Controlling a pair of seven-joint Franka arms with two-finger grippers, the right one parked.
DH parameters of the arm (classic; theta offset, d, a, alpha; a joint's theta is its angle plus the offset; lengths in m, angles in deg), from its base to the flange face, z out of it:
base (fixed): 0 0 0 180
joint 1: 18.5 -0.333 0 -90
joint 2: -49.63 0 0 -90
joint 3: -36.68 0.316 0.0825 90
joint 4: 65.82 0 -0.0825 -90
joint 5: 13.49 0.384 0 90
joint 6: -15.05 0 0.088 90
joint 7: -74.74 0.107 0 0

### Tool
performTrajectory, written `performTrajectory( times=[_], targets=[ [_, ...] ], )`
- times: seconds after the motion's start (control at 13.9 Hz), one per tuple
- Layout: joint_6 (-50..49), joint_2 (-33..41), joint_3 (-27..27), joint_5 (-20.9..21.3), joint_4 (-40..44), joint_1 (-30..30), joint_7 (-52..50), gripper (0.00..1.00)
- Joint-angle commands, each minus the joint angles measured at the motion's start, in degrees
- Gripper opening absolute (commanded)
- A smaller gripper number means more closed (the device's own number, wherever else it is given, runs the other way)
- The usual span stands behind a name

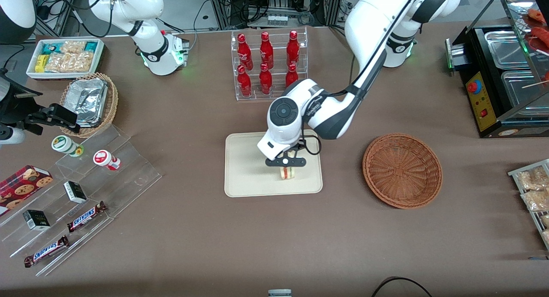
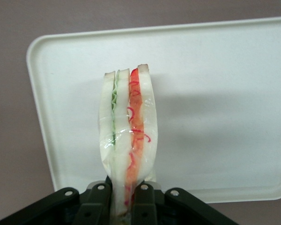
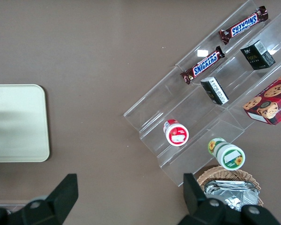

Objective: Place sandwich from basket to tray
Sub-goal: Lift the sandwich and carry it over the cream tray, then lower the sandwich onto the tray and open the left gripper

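My left gripper (image 1: pixel 286 161) is shut on the sandwich (image 1: pixel 287 172), a wrapped wedge of white bread with red, orange and green filling. It holds the sandwich over the cream-beige tray (image 1: pixel 244 177), toward the tray's edge nearer the basket. In the left wrist view the sandwich (image 2: pixel 129 136) stands clamped between the black fingers (image 2: pixel 143 206) above the tray (image 2: pixel 215 93). I cannot tell whether it touches the tray. The reddish-brown wicker basket (image 1: pixel 402 169) is empty and lies beside the tray, toward the working arm's end of the table.
A clear rack of red bottles (image 1: pixel 268 63) stands farther from the front camera than the tray. A tiered clear stand with snack bars (image 1: pixel 83 216) and cups (image 1: pixel 105 159), a tan basket with foil trays (image 1: pixel 90 100) and a white snack box (image 1: pixel 66 57) lie toward the parked arm's end. A black appliance (image 1: pixel 502 74) stands at the working arm's end.
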State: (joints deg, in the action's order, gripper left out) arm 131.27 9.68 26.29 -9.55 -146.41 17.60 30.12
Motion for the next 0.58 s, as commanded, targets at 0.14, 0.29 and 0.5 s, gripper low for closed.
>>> performTrajectory(
  times=[0.14, 0.29, 0.5],
  targets=[
    [3.8, -3.7, 0.9, 1.1, 2.0, 3.5, -3.5, 0.00],
    [3.9, -4.3, 0.9, 2.3, 1.8, 4.0, -4.1, 0.00],
    [5.1, -5.2, 1.0, 2.4, 1.8, 4.0, -4.7, 0.00]
  ],
)
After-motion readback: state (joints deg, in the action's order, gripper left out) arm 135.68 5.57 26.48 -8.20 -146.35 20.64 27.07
